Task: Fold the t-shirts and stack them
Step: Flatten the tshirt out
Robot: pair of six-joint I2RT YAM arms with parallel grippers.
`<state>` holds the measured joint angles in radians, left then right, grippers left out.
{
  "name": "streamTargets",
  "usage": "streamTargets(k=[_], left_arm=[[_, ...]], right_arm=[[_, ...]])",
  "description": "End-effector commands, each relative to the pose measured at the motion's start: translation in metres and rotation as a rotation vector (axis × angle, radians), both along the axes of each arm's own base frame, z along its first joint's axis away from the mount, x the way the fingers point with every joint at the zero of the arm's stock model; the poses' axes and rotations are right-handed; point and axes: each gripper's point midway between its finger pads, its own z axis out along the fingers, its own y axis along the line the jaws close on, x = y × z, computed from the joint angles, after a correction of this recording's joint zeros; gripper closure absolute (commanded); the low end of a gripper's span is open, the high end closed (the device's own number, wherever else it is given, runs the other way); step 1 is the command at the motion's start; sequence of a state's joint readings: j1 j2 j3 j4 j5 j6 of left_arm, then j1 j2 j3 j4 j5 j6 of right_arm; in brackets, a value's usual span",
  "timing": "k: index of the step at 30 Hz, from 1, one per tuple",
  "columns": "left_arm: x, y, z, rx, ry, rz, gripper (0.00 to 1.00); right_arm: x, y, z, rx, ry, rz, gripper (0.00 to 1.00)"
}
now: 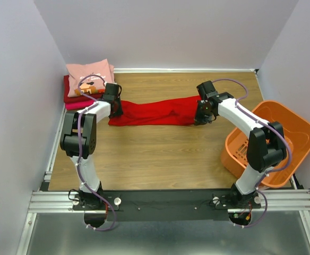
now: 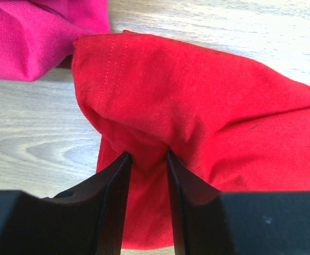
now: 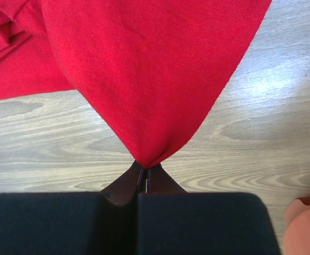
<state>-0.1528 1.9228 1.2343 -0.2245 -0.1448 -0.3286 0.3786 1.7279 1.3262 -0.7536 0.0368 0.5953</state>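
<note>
The brown wooden table (image 1: 160, 154) is free in front, but the long red cloth t-shirt (image 1: 155, 112), the pile of folded pink and red t-shirts (image 1: 88, 73) and the orange plastic basket (image 1: 295, 133) take up room elsewhere.

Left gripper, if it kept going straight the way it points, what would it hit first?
The red t-shirt: a fold sits between the left gripper's fingers, with more bunched straight ahead. The magenta shirt lies left of that line, though depth is unclear.

Top view looks down from behind; both close wrist views share the red t-shirt (image 1: 155, 111).
</note>
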Motion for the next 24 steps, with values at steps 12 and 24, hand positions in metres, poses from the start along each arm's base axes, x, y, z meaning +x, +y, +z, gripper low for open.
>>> streamTargets(k=[12, 24], left_arm=[[0.0050, 0.0010, 0.0240, 0.021, -0.043, 0.014, 0.60], [0.0088, -0.0028, 0.0249, 0.021, -0.050, 0.001, 0.78]], right_arm=[[-0.0044, 0.0026, -0.0054, -0.004, 0.036, 0.002, 0.99], [-0.0056, 0.0017, -0.0083, -0.007, 0.046, 0.003, 0.99]])
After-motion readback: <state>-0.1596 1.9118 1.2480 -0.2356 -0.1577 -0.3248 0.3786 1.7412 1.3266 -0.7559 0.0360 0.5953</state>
